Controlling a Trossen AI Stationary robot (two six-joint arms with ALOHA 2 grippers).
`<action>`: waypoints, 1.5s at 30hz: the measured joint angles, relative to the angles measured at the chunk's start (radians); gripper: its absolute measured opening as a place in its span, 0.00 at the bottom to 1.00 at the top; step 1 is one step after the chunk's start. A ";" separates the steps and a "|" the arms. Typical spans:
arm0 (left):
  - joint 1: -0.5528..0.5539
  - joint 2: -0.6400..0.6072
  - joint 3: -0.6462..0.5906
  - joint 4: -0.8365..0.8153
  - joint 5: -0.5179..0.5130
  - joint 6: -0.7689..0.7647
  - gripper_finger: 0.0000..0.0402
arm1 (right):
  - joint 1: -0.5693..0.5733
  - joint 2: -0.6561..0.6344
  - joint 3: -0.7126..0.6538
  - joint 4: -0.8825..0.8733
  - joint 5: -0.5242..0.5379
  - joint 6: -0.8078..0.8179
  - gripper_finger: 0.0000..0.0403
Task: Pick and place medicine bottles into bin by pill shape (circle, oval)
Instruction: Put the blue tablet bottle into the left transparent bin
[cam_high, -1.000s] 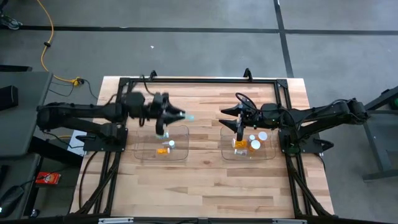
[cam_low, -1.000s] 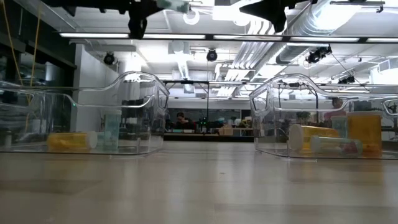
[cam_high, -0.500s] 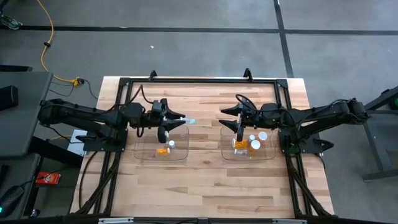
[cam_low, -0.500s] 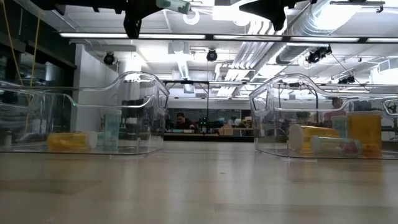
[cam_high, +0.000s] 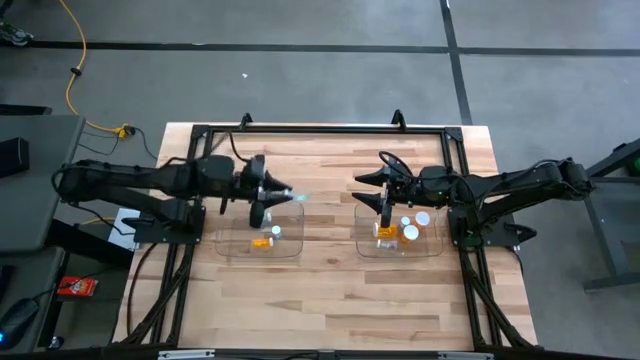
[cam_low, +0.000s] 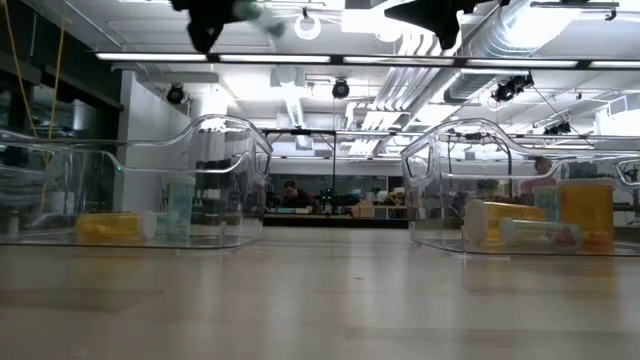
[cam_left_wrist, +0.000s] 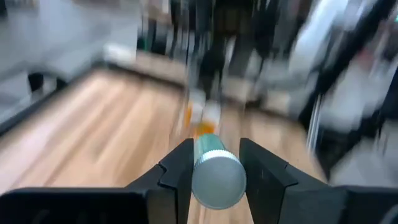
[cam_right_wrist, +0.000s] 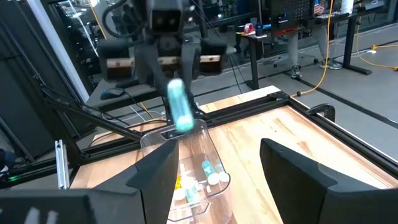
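My left gripper (cam_high: 268, 192) is shut on a pale teal bottle (cam_high: 297, 197), high above the far edge of the left clear bin (cam_high: 236, 243). It also shows in the right wrist view (cam_right_wrist: 178, 106). That bin holds an amber bottle lying on its side (cam_high: 262, 241) and an upright one with a white cap (cam_high: 276, 231). My right gripper (cam_high: 384, 197) is open and empty above the left part of the right clear bin (cam_high: 431, 245). That bin holds several bottles (cam_high: 410, 232). My left gripper pinches the teal bottle's body (cam_left_wrist: 208, 146) between its two fingers (cam_left_wrist: 180, 167). The bottle lies along the fingers, its round end (cam_left_wrist: 217, 180) toward the wrist. Its other end sticks out past the fingertips toward the table's right. It is about level and lifted clear of the bin.
The two bins stand side by side mid-table, with bare wood (cam_high: 330, 270) between them and in front of them. A black frame (cam_high: 320, 128) runs along the table's far edge and sides. In the low view the left bin (cam_low: 60, 238) and the right bin (cam_low: 440, 240) rise as clear walls.
My left gripper has shifted a little toward the table's near edge with the teal bottle, staying high above the left bin. The bottle stays held and about level.
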 joint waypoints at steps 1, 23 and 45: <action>-0.002 -0.001 0.037 -0.118 0.009 0.023 0.25 | 0.000 0.000 0.000 0.000 0.000 0.000 0.55; -0.164 0.134 -0.026 -0.722 -0.069 0.127 0.25 | -0.001 0.000 0.000 -0.019 0.028 0.000 0.55; -0.163 0.317 -0.066 -0.602 -0.071 0.144 0.32 | -0.001 0.000 0.000 -0.034 0.053 0.008 0.55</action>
